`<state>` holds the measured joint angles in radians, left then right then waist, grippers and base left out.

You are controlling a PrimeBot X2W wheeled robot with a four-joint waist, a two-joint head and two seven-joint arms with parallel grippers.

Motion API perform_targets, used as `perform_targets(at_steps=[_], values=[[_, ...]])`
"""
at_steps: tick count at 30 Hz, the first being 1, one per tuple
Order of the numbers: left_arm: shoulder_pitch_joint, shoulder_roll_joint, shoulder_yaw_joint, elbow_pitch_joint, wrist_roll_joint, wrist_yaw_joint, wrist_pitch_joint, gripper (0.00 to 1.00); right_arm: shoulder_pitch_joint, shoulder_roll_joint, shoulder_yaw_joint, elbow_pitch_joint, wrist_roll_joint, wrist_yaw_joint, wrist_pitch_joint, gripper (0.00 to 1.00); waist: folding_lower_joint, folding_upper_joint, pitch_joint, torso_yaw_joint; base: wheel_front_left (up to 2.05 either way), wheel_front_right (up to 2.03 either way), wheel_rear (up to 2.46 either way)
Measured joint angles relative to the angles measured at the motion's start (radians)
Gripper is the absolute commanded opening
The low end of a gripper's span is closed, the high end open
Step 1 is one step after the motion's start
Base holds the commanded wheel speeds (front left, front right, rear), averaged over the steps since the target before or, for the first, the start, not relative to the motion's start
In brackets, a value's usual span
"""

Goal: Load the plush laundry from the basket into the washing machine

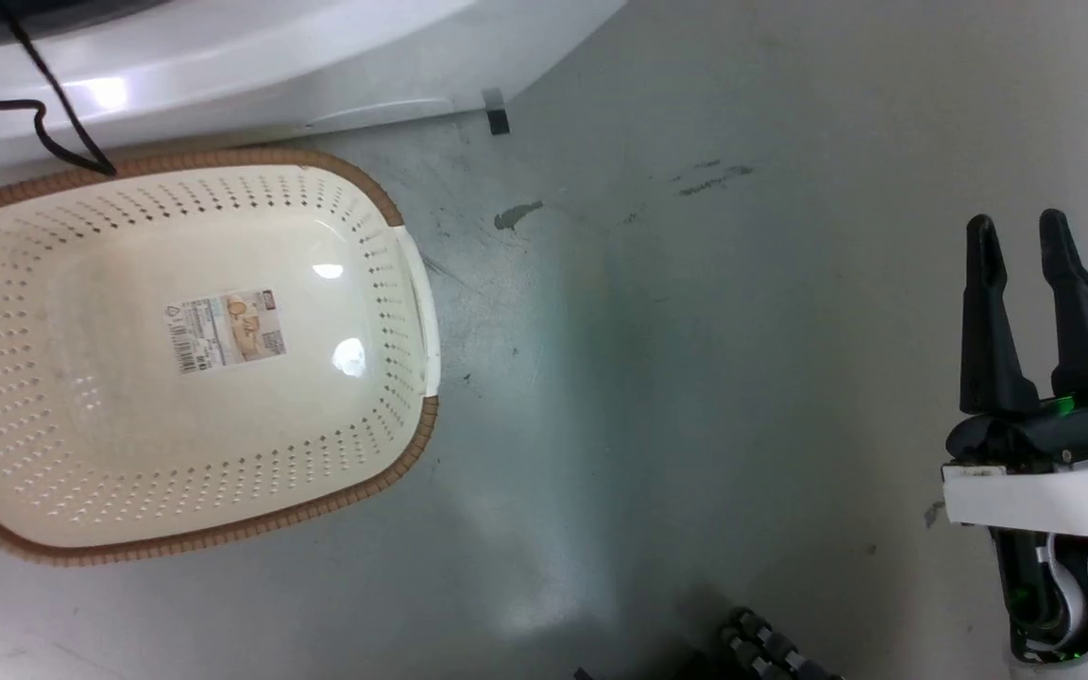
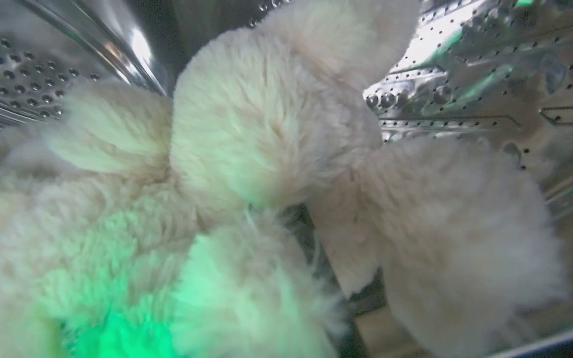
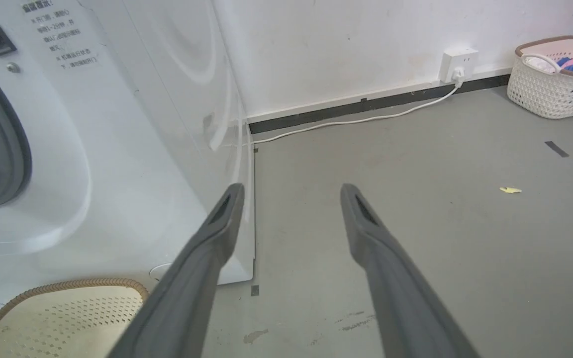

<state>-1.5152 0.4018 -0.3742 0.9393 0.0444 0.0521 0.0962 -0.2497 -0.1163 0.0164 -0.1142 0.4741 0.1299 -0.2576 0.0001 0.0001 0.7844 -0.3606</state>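
The teddy bear [image 2: 276, 139] lies in the drum [image 2: 465, 84] of the washing machine [image 3: 117, 124], so the basket [image 1: 383, 283] before it is empty. The right claw [image 3: 291, 188] idles wide; the left claw's state cannot be told.

1. The shaggy beige-cream plush teddy bear [image 2: 266, 129] is soft, long-piled cloth fur, matt all over.
2. Behind it, from 10 to 3 o'clock in the left wrist view, the perforated steel drum [image 2: 465, 74] is bright, mirror-glossy metal.
3. The small cream plastic laundry basket [image 1: 393, 416] is smooth and half-glossy; its brown rim looks rough and woven.
4. Its printed bottom label [image 1: 225, 331] looks like glazed paper.
5. At 12 o'clock in the head view, the large white washing machine [image 1: 223, 66] has a smooth, glossy shell.
6. The grey floor [image 1: 695, 378] is smooth with a dull sheen, scuffed and stained.
7. The right gripper [image 1: 1016, 223] has long dark fingers [image 3: 386, 278], matt and smooth; plastic or rubber, I cannot tell.
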Motion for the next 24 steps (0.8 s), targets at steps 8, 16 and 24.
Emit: perform_targets(at_steps=[8, 16, 24], values=[[0.004, -0.020, -0.018, 0.047, -0.015, 0.016, -0.110, 1.00, 0.001, -0.004, -0.017, -0.019, -0.017, 0.000, 0.000, 1.00, -0.0001, 0.0000, -0.045, 0.037, 0.00, 0.00, 0.00], [0.184, -0.077, -0.016, 0.110, -0.074, 0.005, -0.278, 1.00, 0.073, -0.019, -0.063, -0.014, -0.075, 0.000, 0.000, 1.00, -0.0001, 0.0000, -0.186, 0.089, 0.00, 0.00, 0.00], [0.549, -0.147, -0.067, 0.013, -0.112, -0.049, -0.352, 1.00, 0.233, -0.008, -0.089, 0.024, -0.151, 0.000, 0.000, 1.00, -0.0004, 0.0000, -0.437, 0.198, 0.00, 0.00, 0.00]])
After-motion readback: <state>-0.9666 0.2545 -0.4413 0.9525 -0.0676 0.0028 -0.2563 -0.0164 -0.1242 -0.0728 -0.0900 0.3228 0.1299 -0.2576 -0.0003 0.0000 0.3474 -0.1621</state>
